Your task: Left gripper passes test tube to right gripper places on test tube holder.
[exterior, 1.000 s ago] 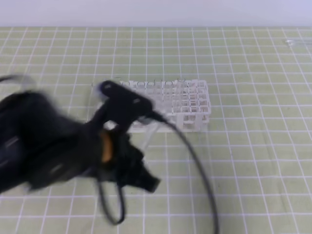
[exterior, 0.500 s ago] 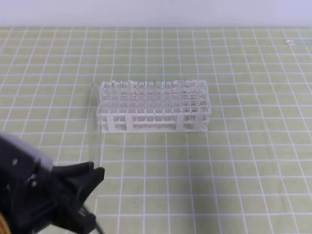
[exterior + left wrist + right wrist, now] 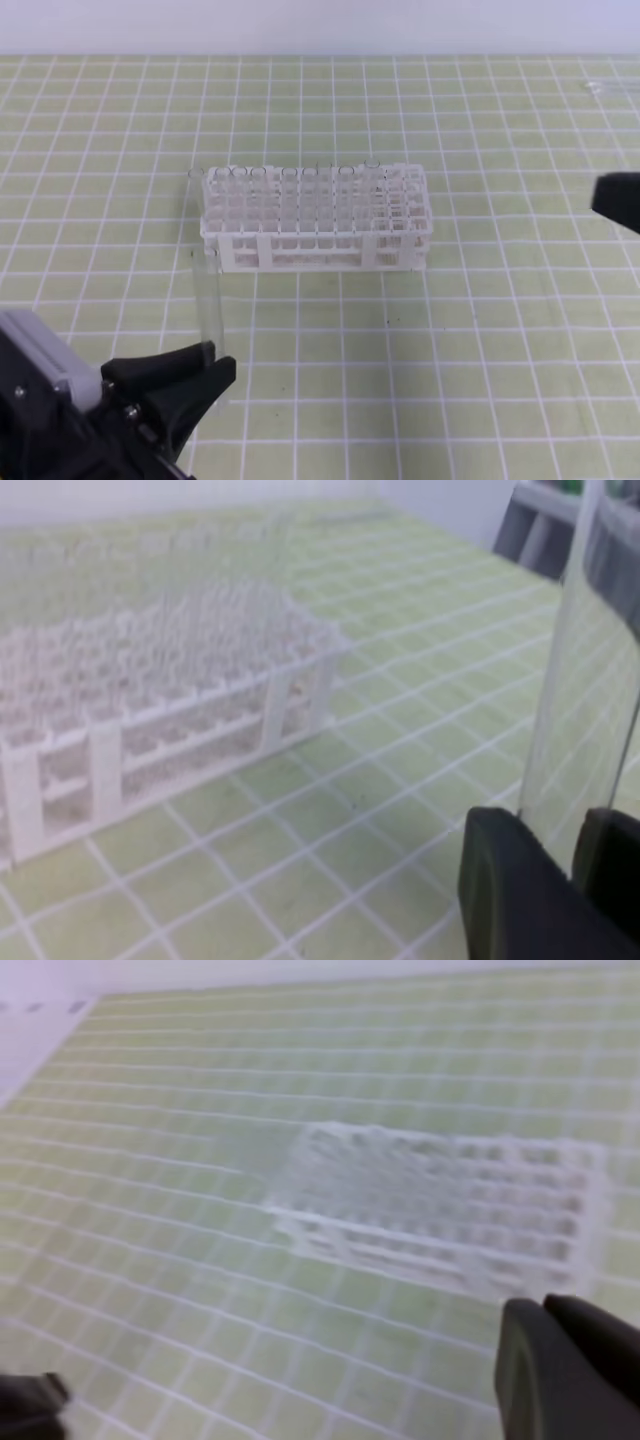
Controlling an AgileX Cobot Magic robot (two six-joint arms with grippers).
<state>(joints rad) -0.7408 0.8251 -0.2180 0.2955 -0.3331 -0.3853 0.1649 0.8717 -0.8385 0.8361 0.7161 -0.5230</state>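
test tube: I see the test tube [image 3: 206,305] standing near upright at lower left of the high view, its lower end pinched in the left gripper; clear glass, hard to trace. In the left wrist view the test tube [image 3: 575,670] rises straight up from between the two black fingers and runs out of the top of the frame.
left gripper: the left gripper [image 3: 205,362] sits in the bottom-left corner, jaws clamped on the tube's base — tube above the tool, not beside it. Fingers [image 3: 510,890] press against the glass on both sides.
test tube holder: the test tube holder [image 3: 315,218] stands on the mat mid-frame, behind and to the right of the tube, apart from it. Faint tube rims along its back row — I can't count them.
right gripper: the right gripper [image 3: 618,200] only pokes in at the right edge, well apart from the tube and holder. In its own wrist view the black fingers [image 3: 570,1360] sit apart, nothing between them.
mat: green grid mat [image 3: 480,340] under everything.
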